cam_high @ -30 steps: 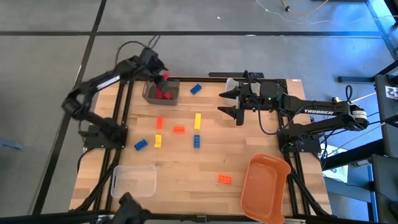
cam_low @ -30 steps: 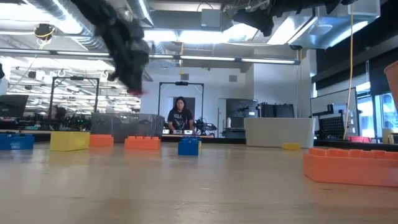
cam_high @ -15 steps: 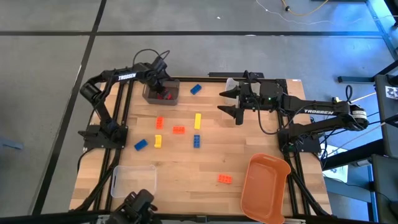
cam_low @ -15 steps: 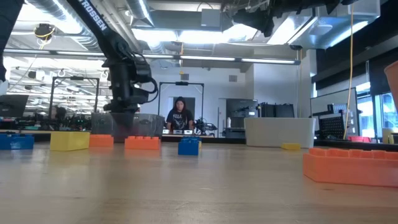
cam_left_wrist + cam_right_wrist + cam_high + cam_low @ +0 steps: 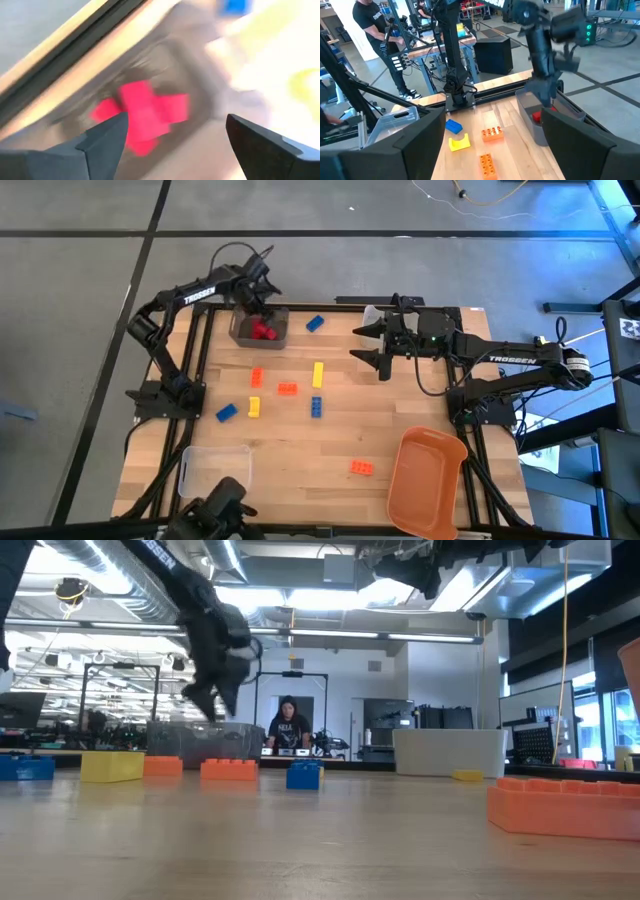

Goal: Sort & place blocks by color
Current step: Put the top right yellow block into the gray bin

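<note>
On the wooden table (image 5: 400, 420), red blocks (image 5: 262, 331) lay in the dark bin (image 5: 240, 332) at eleven o'clock; left gripper (image 5: 256, 292) hung released above, right gripper (image 5: 372, 345) released, idle near center; orange, yellow and blue ones lay unsorted.

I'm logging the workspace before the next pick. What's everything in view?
red studded plastic blocks: small cluster, red, inside dark bin
orange studded blocks: three, orange, two mid-table, one by orange bin
yellow blocks: three, yellow, mid-table
blue blocks: three, blue, one beside dark bin, two mid-table
dark bin: one, grey, far left
clear plastic bin: one, clear, near left
orange bin: one, orange, near right
people: at least two, room behind
left gripper: open, above dark bin
right gripper: open, just right of center
</note>
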Controlling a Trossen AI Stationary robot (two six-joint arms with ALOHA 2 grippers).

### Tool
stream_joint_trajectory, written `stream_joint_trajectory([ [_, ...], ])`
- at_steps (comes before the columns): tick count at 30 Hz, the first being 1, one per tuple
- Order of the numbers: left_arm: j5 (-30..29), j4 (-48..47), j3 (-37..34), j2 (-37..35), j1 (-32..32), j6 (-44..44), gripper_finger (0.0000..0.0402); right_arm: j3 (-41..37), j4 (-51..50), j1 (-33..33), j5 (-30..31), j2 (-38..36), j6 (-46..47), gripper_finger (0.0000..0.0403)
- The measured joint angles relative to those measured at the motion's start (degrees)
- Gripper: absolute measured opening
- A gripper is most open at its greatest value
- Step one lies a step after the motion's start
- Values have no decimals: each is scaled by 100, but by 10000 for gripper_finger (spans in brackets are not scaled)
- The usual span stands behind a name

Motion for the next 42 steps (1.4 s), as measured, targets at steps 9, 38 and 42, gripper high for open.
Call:
stream_joint_trajectory([
  [9,1126,2488,-817,-2046,-1056,-929,322,0,2,0,-2,0,1,327],
  [38,-1088,6560,-3411,-4629,-3915,-1592,322,0,-1255,-50,18,10,2858,327],
  [42,-1223,6562,-3411,-4629,-3912,-1590,322,-2,-3682,-47,606,149,4066,327],
])
